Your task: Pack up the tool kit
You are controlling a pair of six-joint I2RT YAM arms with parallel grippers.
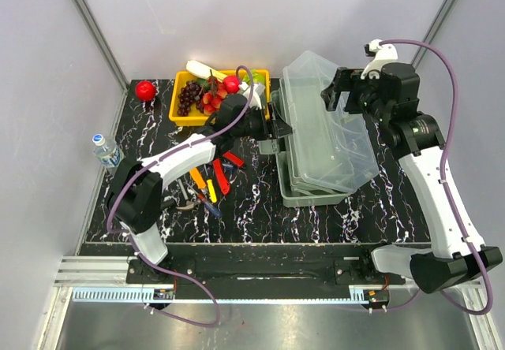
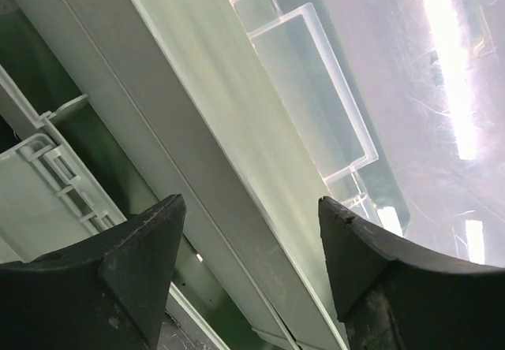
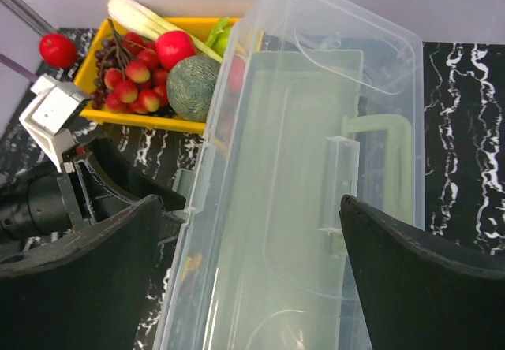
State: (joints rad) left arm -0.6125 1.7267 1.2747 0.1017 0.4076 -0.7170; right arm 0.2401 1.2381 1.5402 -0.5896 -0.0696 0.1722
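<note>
**A:** Where's the toolbox?

**B:** The toolbox [image 1: 316, 178] sits right of centre on the table [image 1: 371, 208], long side running near to far. Its clear lid [image 1: 316, 90] lies at a slant over the grey-green base, and I'd judge it isn't latched.

**A:** And the arms?

**B:** The left gripper [image 1: 272, 125] is at the box's left rim with its fingers spread and nothing pinched between them. The right gripper [image 1: 341, 94] hovers over the lid's far right end, fingers released wide.

**A:** How should the lid be handled?

**B:** I'd steady the base from the left, take the lid's rim squarely and swing it slowly. It's thin, glossy moulded plastic that looks slick and likely to flex.

**A:** What else is around?

**B:** The hand tools [image 1: 211, 180], with red, yellow and orange handles, lie on the black marbled top to the left. A yellow fruit tray [image 1: 180, 115] sits at the far side.
</note>
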